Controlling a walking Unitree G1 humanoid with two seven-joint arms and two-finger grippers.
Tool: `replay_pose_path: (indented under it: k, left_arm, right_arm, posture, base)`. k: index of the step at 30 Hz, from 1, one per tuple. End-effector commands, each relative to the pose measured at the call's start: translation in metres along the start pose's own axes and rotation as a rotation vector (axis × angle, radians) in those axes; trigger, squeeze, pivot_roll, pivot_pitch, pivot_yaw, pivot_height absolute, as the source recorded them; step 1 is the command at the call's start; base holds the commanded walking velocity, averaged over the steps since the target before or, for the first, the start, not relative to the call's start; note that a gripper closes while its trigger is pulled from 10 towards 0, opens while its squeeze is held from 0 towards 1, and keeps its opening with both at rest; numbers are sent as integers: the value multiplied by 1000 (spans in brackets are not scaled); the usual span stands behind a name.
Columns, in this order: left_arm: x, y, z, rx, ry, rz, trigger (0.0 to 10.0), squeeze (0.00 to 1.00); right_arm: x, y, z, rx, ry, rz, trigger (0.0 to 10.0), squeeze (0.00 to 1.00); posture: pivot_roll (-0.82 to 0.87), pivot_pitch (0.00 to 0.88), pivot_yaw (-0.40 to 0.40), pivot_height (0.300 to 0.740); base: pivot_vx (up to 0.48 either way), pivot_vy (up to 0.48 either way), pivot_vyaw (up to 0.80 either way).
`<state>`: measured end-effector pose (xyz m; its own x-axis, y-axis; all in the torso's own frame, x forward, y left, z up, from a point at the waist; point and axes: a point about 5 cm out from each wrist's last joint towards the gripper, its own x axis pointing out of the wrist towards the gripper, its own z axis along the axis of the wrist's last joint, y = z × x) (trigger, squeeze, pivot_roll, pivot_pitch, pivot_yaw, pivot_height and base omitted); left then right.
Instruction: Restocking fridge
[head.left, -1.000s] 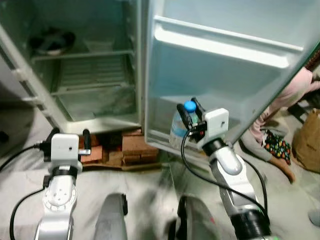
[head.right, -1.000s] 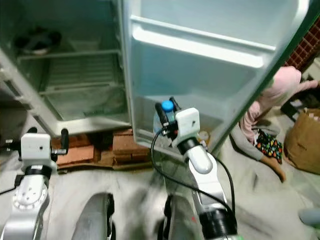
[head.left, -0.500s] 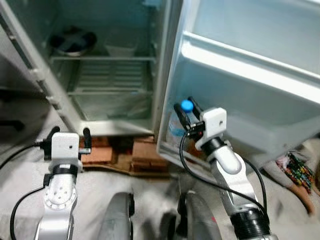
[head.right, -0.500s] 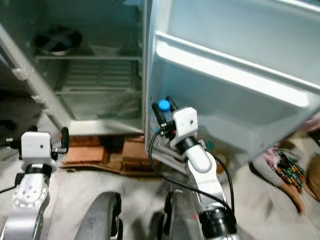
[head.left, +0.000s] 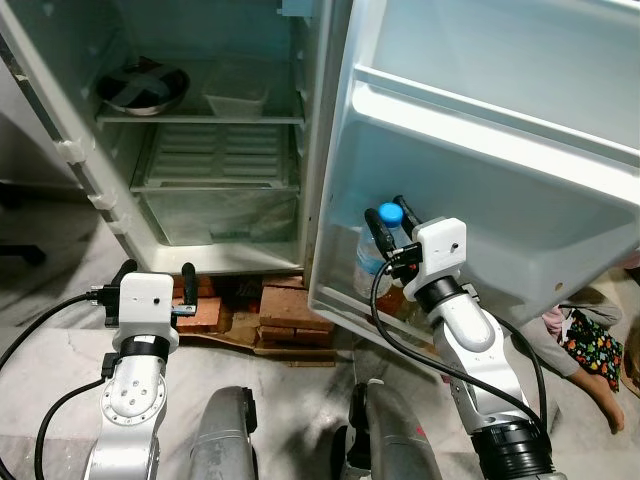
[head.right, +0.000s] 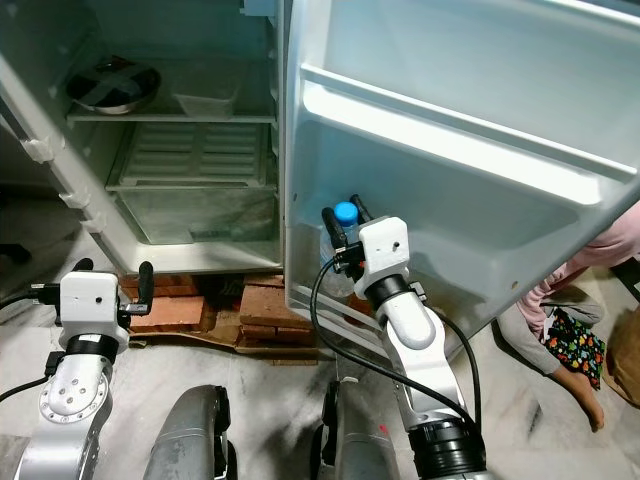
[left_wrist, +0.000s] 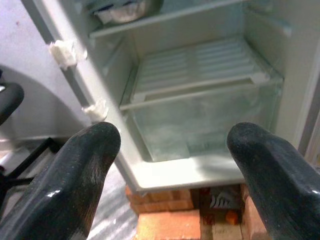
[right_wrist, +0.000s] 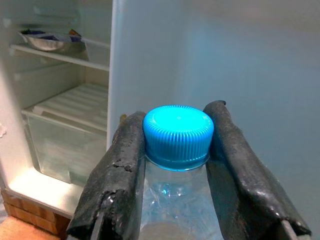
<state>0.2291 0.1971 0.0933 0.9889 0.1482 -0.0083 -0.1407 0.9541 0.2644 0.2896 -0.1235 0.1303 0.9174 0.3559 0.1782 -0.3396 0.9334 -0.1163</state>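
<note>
Gripping clear plastic bottle with blue ribbed cap (head.left: 376, 252) in right gripper (head.left: 390, 215) at white fridge door's lower shelf (head.left: 345, 300); left gripper (head.left: 156, 275) hanging open.

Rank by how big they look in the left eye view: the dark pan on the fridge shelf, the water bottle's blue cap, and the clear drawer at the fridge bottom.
1. Clear drawer
2. Dark pan
3. Blue cap, held by the right gripper

The cap sits nearer the camera, yet looks smallest.

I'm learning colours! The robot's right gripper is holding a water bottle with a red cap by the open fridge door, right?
Almost. The right gripper does hold the water bottle by the open fridge door, but the cap is blue, not red. The right wrist view shows it best, pinched between the two black fingers.
</note>
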Motion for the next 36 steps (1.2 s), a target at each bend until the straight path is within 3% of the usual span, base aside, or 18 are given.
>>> replay_pose_path:
  k: [1, 13, 21, 27, 29, 34, 36]
  left_arm:
    - [-2, 1, 3, 4, -3, -8, 10000, 0]
    - [-5, 4, 9, 12, -14, -4, 10000, 0]
    - [-6, 4, 12, 16, -15, -4, 10000, 0]
    - [-13, 12, 8, 31, 20, 35, 10000, 0]
    - [-20, 17, 4, 21, 53, 38, 10000, 0]
    - [-26, 23, -2, 29, 87, 33, 10000, 0]
    - [-28, 29, -4, 29, 108, 48, 10000, 0]
  right_arm:
    - [-2, -2, 0, 2, 1, -16, 10000, 0]
    - [1, 1, 0, 21, -3, 0, 10000, 0]
    - [12, 9, 3, 8, -32, 51, 10000, 0]
    - [30, 17, 10, -23, -56, 99, 10000, 0]
    - [41, 20, 15, -96, -91, 85, 10000, 0]
    - [53, 25, 19, -54, -104, 101, 10000, 0]
    - [69, 30, 26, -70, -133, 92, 10000, 0]
  posture:
    - [119, 154, -52, 628]
    - [133, 183, -51, 549]
    - [143, 202, -49, 549]
    - [159, 228, -48, 549]
    - [158, 241, -48, 549]
    - [164, 253, -47, 549]
    - [181, 271, -49, 549]
  base:
    - [0, 0, 0]
    - [0, 0, 0]
    - [0, 0, 0]
    - [0, 0, 0]
    - [0, 0, 0]
    - [0, 0, 0]
    - [0, 0, 0]
